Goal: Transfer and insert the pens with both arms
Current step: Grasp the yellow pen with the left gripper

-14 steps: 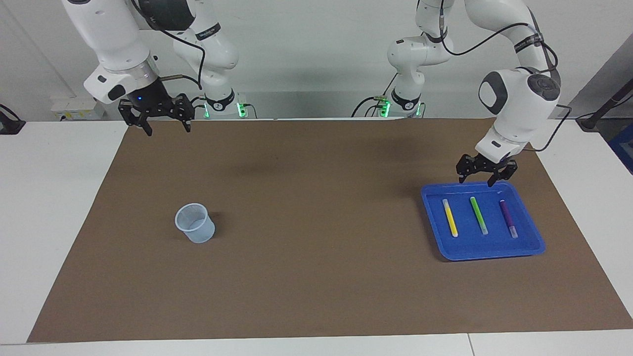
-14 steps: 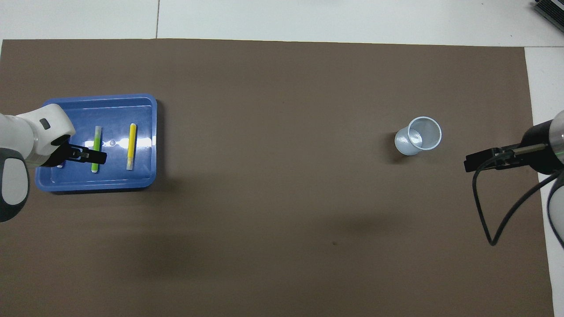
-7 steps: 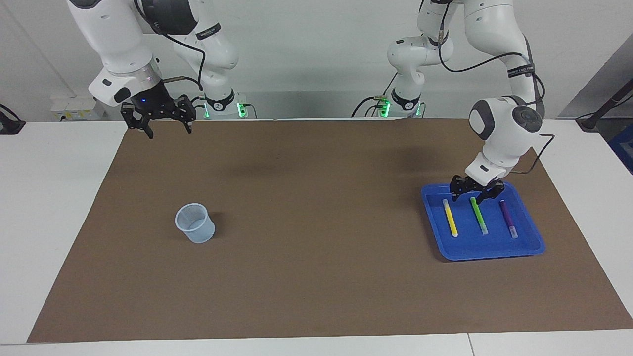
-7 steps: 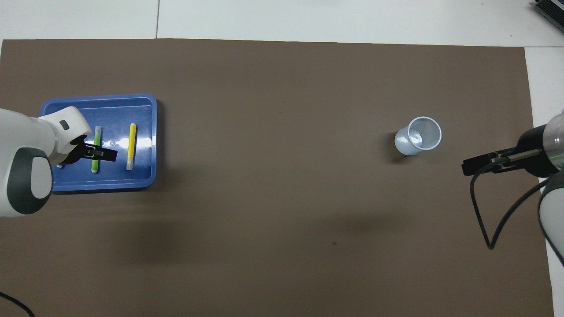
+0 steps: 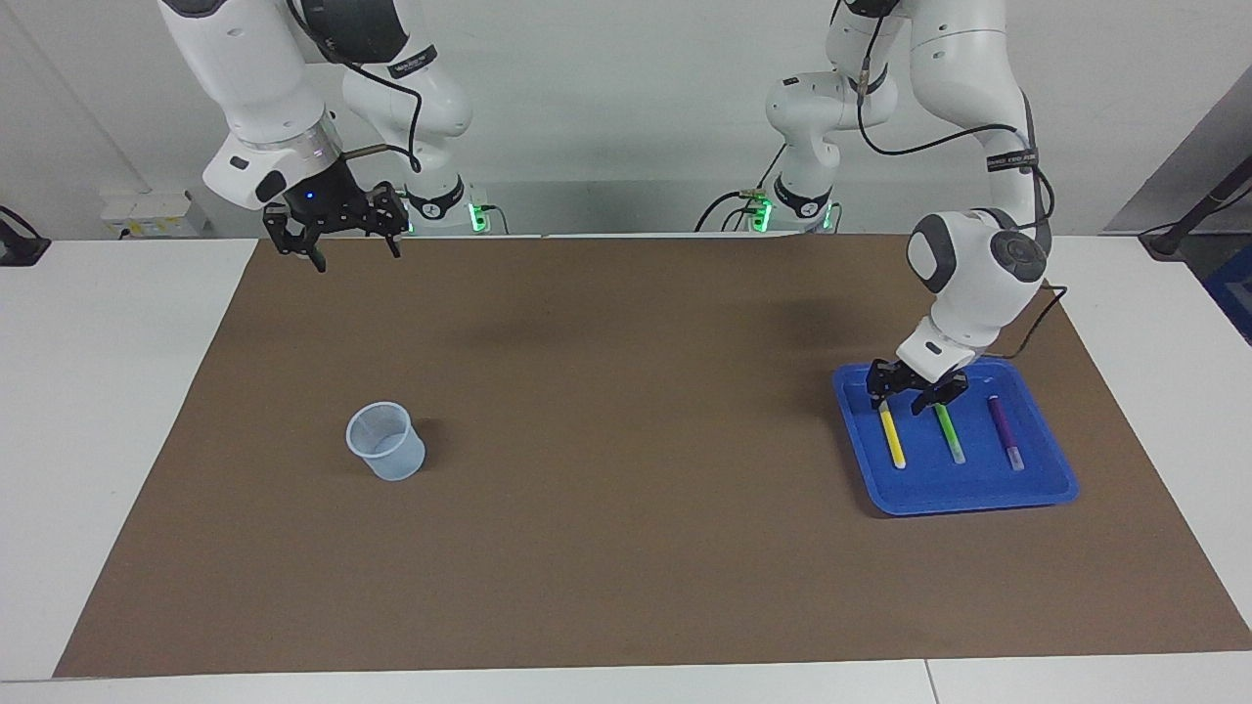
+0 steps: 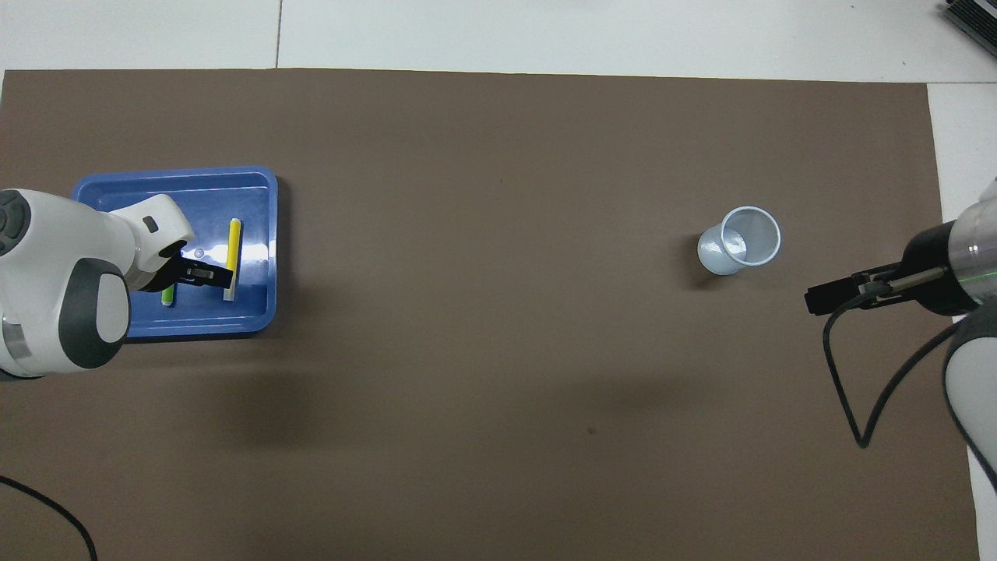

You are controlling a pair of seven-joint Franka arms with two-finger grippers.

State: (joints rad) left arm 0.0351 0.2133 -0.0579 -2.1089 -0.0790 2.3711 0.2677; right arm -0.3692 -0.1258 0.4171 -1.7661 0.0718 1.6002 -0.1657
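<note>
Barely started: yellow pen [image 5: 891, 437], green pen [image 5: 947, 433], purple pen [image 5: 1005, 445] all in tray [image 5: 978, 494], cup [image 5: 385, 441] empty. Left gripper [image 5: 914, 396] over tray, jaws apart, holding nothing; right gripper [image 5: 336, 238] waiting, jaws wide.

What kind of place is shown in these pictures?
Probably a robotics lab: two arms mounted at a white table, a brown mat as workspace, and staged props, a blue tray of pens and a cup.

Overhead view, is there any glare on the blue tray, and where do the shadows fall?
Overhead view: a bright white glare patch on the blue tray floor beside the yellow pen; soft arm shadows on the brown mat. Facing view: the tray shows no such glare, and the cup casts a small dark shadow.
</note>
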